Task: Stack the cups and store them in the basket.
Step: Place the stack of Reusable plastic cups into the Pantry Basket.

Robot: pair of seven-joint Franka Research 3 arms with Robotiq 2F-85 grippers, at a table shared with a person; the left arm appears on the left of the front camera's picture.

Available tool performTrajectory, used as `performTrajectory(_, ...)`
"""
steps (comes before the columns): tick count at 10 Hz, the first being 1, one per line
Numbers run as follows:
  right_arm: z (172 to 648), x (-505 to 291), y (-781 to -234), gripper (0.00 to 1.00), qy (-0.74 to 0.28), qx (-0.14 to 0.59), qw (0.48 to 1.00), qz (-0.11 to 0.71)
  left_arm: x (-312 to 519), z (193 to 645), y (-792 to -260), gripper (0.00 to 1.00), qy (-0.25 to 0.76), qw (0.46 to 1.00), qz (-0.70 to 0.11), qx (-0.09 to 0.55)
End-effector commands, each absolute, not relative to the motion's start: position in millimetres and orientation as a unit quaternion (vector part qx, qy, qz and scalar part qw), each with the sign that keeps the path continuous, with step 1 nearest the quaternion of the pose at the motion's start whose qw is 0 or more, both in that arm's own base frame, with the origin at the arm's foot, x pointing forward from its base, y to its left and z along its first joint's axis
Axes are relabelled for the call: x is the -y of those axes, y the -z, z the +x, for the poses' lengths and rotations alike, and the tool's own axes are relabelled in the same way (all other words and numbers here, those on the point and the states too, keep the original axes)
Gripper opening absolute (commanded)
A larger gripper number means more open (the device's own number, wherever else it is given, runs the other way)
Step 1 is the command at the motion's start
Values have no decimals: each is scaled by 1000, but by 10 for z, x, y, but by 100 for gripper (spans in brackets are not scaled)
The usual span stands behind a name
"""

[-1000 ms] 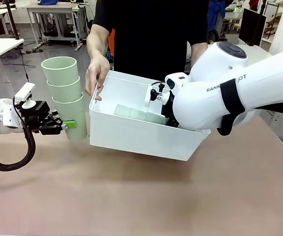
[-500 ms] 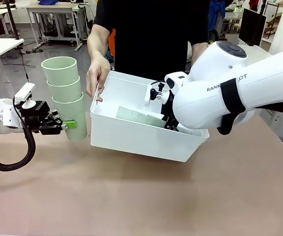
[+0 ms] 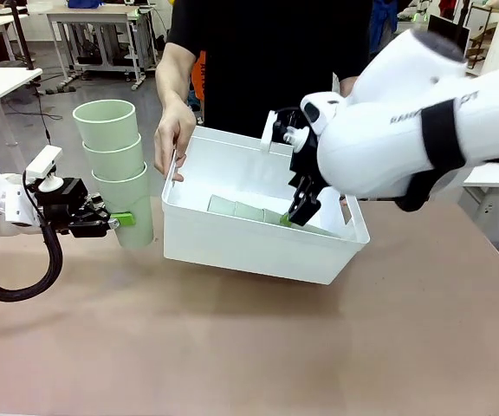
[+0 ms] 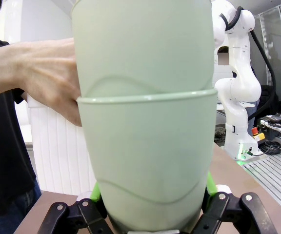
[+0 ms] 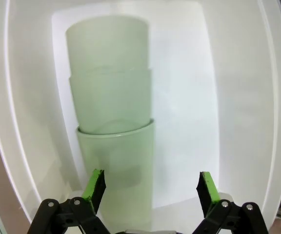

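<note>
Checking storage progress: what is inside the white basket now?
Three nested cups lie on their side in the basket, with the open right gripper over them. The basket floor beneath them is hidden.

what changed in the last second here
The right gripper rose from low in the basket and now hangs open above the stack of cups lying inside, so it seems to have let that stack go. Unchanged: the left gripper clamped on the upright stack beside the basket, and the person's hand on the basket's rim.
</note>
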State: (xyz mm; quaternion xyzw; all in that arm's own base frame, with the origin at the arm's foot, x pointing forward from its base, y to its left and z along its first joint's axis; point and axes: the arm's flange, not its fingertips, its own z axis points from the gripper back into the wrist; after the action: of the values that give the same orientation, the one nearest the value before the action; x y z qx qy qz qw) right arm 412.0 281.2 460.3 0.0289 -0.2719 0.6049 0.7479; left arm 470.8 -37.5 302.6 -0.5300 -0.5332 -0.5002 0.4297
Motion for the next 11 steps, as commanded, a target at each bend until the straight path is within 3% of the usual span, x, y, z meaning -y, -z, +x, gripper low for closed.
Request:
performTrajectory(1, 4150, -2598, -4848, 100, -580, 292, 757, 73, 378, 4692, -3081, 85, 502, 425, -529, 536)
performTrajectory(6, 4363, -1376, -5541, 100, -488, 396, 749, 211, 378, 4692, -3081, 85, 502, 425, -529, 536)
performTrajectory(11, 4360, -62, -5191, 100, -415, 438, 745, 284, 378, 4692, -3081, 85, 502, 425, -529, 536)
